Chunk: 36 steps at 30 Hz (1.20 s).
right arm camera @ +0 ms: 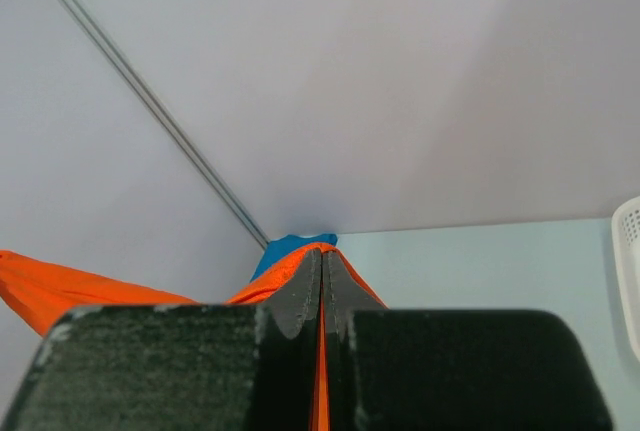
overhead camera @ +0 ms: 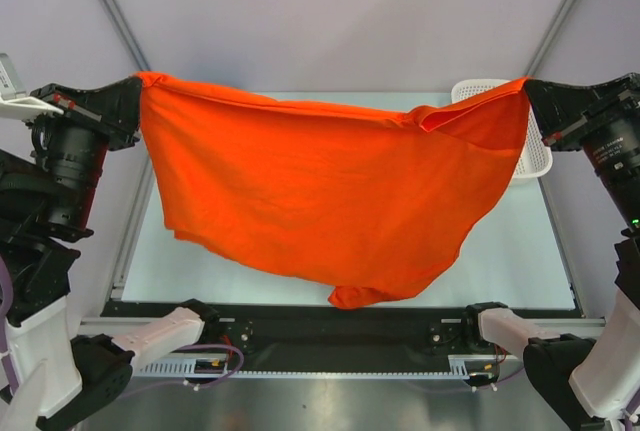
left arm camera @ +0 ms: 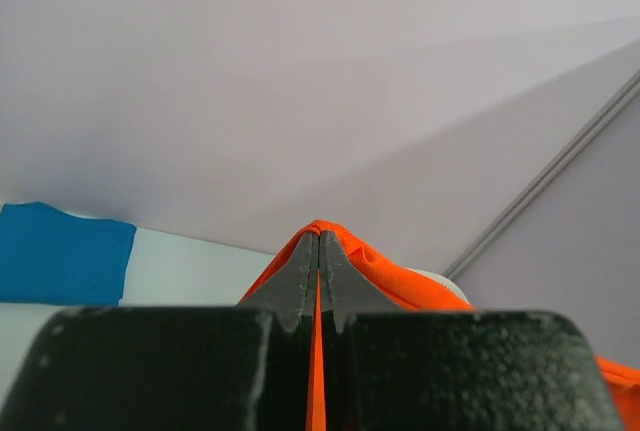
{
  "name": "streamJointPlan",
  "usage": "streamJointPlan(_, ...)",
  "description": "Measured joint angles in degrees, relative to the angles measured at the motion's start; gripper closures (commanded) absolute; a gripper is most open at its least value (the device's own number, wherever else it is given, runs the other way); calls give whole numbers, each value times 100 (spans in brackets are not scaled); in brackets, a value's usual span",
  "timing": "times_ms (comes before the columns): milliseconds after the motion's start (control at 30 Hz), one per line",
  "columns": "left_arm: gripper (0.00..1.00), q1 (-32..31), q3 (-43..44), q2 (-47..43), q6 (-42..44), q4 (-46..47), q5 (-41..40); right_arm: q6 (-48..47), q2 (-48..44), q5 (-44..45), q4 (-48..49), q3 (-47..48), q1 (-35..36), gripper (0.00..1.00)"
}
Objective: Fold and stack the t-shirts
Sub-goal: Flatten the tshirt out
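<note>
The left gripper (overhead camera: 137,101) has its fingers clamped on one corner of the orange shirt (overhead camera: 320,191), which hangs spread above the table (overhead camera: 510,251). A blue shirt (left arm camera: 60,251) lies near the table's far edge. The right gripper (overhead camera: 527,93), beside the basket (overhead camera: 537,156), pinches the other corner.
</note>
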Motion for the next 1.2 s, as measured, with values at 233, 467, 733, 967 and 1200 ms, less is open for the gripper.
streamJointPlan(233,100,0,7,-87,-11,-111,306,42,-85,-57,-107,284,0,100)
streamJointPlan(467,100,0,7,-391,-70,-302,560,160,-479,-96,-245,428,0,100)
streamJointPlan(733,100,0,-219,-1047,-247,-483,774,382,-807,-129,-470,791,0,100)
streamJointPlan(967,100,0,-227,-1283,-330,-643,907,621,-999,-192,-468,861,0,100)
streamJointPlan(1200,100,0,-905,-1200,-522,-682,984,807,-866,-223,-378,553,9,100)
